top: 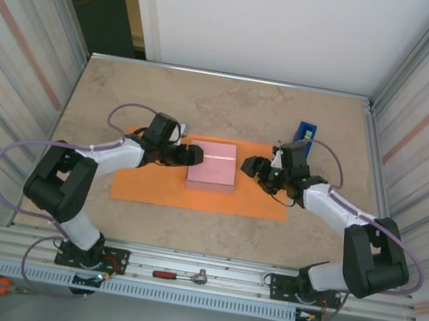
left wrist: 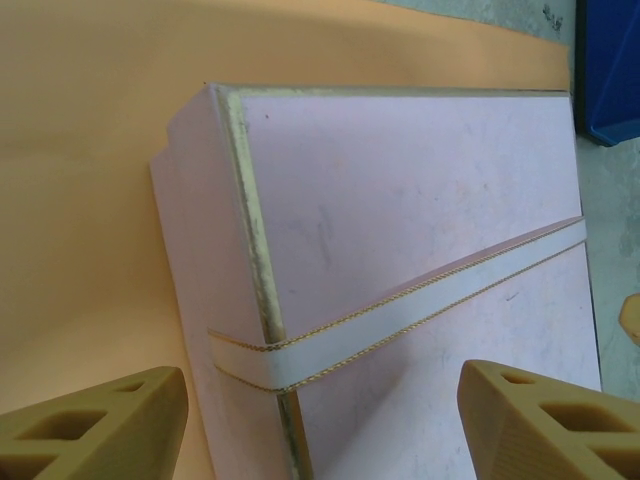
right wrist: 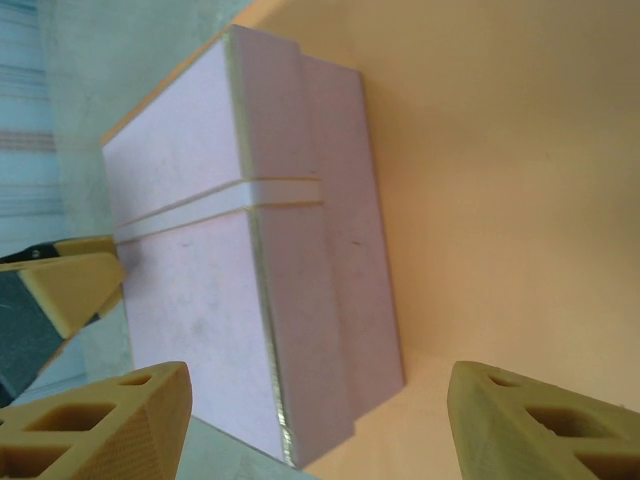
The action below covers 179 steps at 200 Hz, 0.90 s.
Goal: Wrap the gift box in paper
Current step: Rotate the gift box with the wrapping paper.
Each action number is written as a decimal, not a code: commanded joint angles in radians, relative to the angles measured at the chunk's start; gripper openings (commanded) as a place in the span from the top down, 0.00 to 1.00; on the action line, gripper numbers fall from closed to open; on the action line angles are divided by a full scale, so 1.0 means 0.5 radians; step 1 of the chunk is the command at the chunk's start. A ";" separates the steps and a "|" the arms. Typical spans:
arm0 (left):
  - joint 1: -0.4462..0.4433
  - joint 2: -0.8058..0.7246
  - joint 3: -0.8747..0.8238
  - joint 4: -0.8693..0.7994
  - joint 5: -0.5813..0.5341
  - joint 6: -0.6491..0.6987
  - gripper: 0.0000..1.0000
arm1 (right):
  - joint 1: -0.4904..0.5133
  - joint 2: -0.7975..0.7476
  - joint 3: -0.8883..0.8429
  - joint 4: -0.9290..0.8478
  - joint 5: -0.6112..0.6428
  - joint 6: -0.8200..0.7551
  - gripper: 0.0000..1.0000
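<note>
Gift box (top: 213, 164): flat on paper (top: 151, 187), mid-sheet, unwrapped | left gripper (top: 190, 155): spread, empty, at box's 9 o'clock | right gripper (top: 248, 166): spread, empty, at 3 o'clock | risk: 1-sided nudge likely to slide box off-centre, skewing folds, creasing sheet

My left arm (top: 107, 154) reaches in from the left of the gift box (top: 213, 163), elbow folded back, forearm angled toward the box. My left fingers (top: 191, 154) are spread wide just beside its left edge, gripping nothing. My right arm (top: 331, 204) mirrors this from the box's right side. My right fingers (top: 249, 167) are parted just off that edge, also gripping nothing.
</note>
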 commanded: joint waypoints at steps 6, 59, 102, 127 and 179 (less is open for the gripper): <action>-0.002 0.053 0.081 0.027 0.051 0.038 0.27 | -0.013 -0.066 -0.043 -0.042 -0.012 -0.040 0.32; -0.028 0.143 0.206 0.024 0.077 0.034 0.27 | -0.018 -0.107 -0.094 -0.056 0.005 -0.039 0.32; -0.031 0.169 0.237 -0.012 0.070 0.067 0.28 | -0.077 -0.192 -0.136 -0.139 0.023 -0.063 0.32; -0.005 0.103 0.170 -0.015 0.047 0.066 0.28 | -0.187 -0.280 -0.176 -0.284 0.060 -0.099 0.32; 0.027 -0.168 -0.045 -0.010 -0.006 0.001 0.25 | -0.555 -0.555 -0.347 -0.778 0.258 -0.223 0.28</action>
